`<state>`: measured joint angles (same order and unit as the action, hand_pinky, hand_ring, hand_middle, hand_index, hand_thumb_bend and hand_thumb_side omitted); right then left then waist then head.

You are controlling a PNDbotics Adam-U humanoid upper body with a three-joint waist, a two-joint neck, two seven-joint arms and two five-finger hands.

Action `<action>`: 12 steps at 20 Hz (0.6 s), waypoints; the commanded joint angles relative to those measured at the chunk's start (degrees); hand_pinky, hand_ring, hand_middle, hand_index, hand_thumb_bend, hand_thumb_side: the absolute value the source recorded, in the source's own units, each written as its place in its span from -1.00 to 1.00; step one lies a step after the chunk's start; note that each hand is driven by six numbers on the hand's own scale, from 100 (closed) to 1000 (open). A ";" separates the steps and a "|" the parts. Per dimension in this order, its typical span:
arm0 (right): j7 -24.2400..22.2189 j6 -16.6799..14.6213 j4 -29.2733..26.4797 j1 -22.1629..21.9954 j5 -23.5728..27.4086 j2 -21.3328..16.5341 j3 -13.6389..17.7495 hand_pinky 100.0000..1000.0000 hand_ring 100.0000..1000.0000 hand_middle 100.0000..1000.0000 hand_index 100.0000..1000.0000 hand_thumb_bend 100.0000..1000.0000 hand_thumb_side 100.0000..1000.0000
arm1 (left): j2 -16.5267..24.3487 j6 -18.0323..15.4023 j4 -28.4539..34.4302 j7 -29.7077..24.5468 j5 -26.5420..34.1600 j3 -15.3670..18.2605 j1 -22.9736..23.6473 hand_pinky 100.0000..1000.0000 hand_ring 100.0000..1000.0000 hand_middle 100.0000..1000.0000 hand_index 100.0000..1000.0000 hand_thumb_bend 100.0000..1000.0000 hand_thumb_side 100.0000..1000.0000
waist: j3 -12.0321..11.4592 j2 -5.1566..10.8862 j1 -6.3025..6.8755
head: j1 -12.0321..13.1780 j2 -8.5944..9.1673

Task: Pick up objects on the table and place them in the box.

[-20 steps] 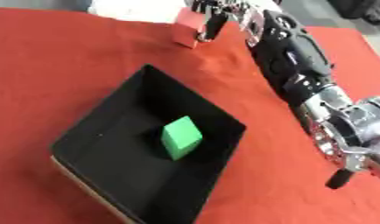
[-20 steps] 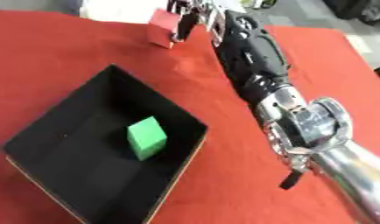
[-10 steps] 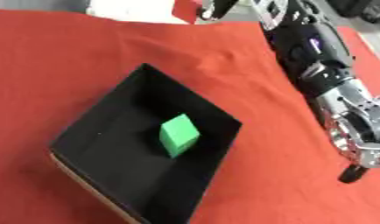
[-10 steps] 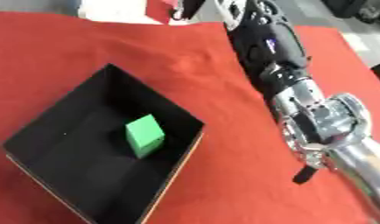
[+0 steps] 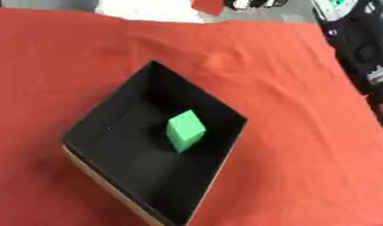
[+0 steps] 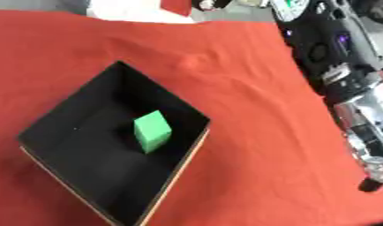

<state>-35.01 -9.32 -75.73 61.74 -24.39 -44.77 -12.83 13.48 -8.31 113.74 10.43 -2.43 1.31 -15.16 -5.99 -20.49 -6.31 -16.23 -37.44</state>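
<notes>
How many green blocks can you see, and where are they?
1. One green block lies inside the black open box on the red cloth, near the box's middle. The box's near walls could hide a small thing, but no other green block shows.

we're looking down from the head, both eyes close over the red table [image 5: 287,88], facing its far edge. both views share the black box [image 5: 110,128]; the right eye sits slightly rightward, catching more arm [image 6: 341,66].
</notes>
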 commanded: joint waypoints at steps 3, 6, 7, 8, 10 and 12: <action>-1.92 2.55 -21.36 -4.88 11.04 -8.58 -2.64 -0.10 -0.31 -0.79 -0.08 -1.00 -1.00 | -0.27 -0.15 0.85 0.15 0.00 0.28 -0.44 0.07 0.42 0.23 0.62 -0.72 0.70 | 0.62 2.54 0.62 | 1.41 -1.75; -2.75 5.35 -29.40 -6.92 15.07 -10.39 -3.78 -0.10 -0.31 -0.78 -0.08 -1.00 -1.00 | -0.48 -0.17 0.85 0.03 0.00 0.15 -0.48 0.07 0.42 0.23 0.62 -0.72 0.69 | 0.94 3.16 0.78 | 1.68 -2.42; -3.19 6.10 -31.62 -7.43 16.15 -10.85 -4.15 -0.10 -0.30 -0.78 -0.08 -1.00 -1.00 | -0.53 -0.19 0.85 0.00 0.02 0.12 -0.52 0.07 0.42 0.23 0.62 -0.72 0.69 | 1.00 3.31 0.84 | 1.73 -2.60; -3.71 6.71 -33.75 -7.87 17.13 -11.25 -4.51 -0.10 -0.30 -0.78 -0.08 -1.00 -1.00 | -0.57 -0.21 0.85 0.00 0.03 0.10 -0.57 0.07 0.42 0.23 0.62 -0.72 0.69 | 1.05 3.45 0.91 | 1.79 -2.76; -4.52 7.79 -37.16 -8.44 18.62 -11.85 -5.00 -0.10 -0.31 -0.78 -0.08 -1.00 -1.00 | -0.62 -0.29 0.85 0.01 0.06 0.09 -0.70 0.07 0.42 0.23 0.62 -0.72 0.68 | 1.11 3.69 1.05 | 1.84 -3.07; -5.19 8.02 -38.47 -8.30 19.66 -11.92 -5.90 -0.11 -0.31 -0.77 -0.08 -1.00 -1.00 | -0.66 -0.41 0.85 0.04 0.10 0.06 -0.80 0.08 0.42 0.23 0.62 -0.72 0.68 | 1.13 3.89 1.17 | 1.73 -3.51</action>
<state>-39.87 -1.76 -112.30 52.68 -5.92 -54.50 -18.93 12.58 -8.43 113.74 10.49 -2.50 1.29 -15.24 -4.98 -17.79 -5.42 -14.52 -40.35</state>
